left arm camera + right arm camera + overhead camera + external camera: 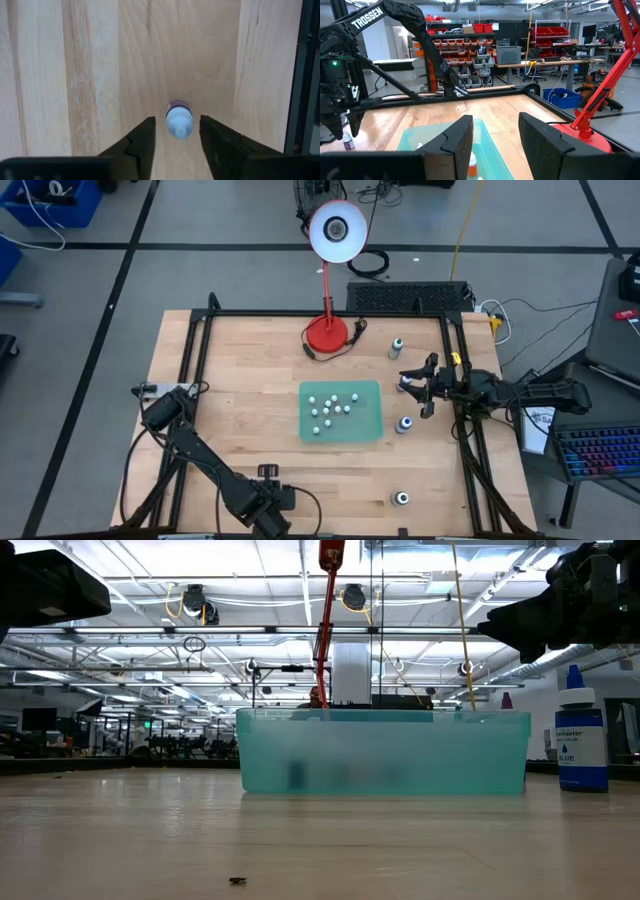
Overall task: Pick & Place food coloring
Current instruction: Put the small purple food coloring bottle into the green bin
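Four small pale bottles stand on the wooden table at the right: one far (397,345), one by my right gripper, one beside the tray (404,423), one near the front edge (401,499). Several tiny white pieces (330,406) lie in the green tray (370,395). My right gripper (412,388) is open beside the tray's right side. In its wrist view a white-topped orange bottle (471,166) shows low between the fingers (495,122), apart from them. My left gripper (285,502) is open near the front edge and points down at another small bottle (178,119), which stands between its fingers (177,125).
A red-based desk lamp (327,332) stands at the far middle, its white shade (337,230) over the far edge. A black frame rail (462,380) runs along the table's right side. In the low view a blue-capped bottle (580,735) stands right of the tray (385,750).
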Robot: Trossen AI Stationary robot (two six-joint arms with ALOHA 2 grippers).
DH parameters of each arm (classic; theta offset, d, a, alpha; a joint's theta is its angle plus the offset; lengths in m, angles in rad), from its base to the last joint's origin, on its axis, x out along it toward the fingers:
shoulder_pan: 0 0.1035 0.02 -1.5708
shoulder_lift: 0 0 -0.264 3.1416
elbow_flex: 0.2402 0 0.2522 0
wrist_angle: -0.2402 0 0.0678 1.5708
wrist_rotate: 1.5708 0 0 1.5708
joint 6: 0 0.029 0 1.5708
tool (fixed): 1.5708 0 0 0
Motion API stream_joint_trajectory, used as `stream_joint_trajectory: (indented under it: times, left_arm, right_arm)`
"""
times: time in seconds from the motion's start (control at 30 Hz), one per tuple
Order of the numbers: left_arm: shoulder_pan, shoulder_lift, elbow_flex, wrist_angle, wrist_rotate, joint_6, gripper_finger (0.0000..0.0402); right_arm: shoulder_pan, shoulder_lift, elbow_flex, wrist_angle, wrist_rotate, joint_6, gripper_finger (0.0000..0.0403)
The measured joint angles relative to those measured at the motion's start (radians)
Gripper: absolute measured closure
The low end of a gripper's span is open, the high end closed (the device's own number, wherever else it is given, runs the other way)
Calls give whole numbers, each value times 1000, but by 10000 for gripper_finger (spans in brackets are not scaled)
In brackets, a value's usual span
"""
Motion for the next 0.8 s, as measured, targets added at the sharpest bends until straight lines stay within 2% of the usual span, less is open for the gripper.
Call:
stream_joint_trajectory:
  times: [0.23,0.5,0.63,0.8]
  left_arm:
    - [1,0,0,31,0,1,311]
    - [1,0,0,49,-18,54,350]
    - [6,-25,8,36,-104,134,350]
    - [47,-148,42,40,-283,291,350]
  right_arm:
    - [0,0,0,0,0,0,258]
    - [0,0,0,0,0,0,254]
    - [0,0,0,0,0,0,256]
    - [0,0,0,0,0,0,255]
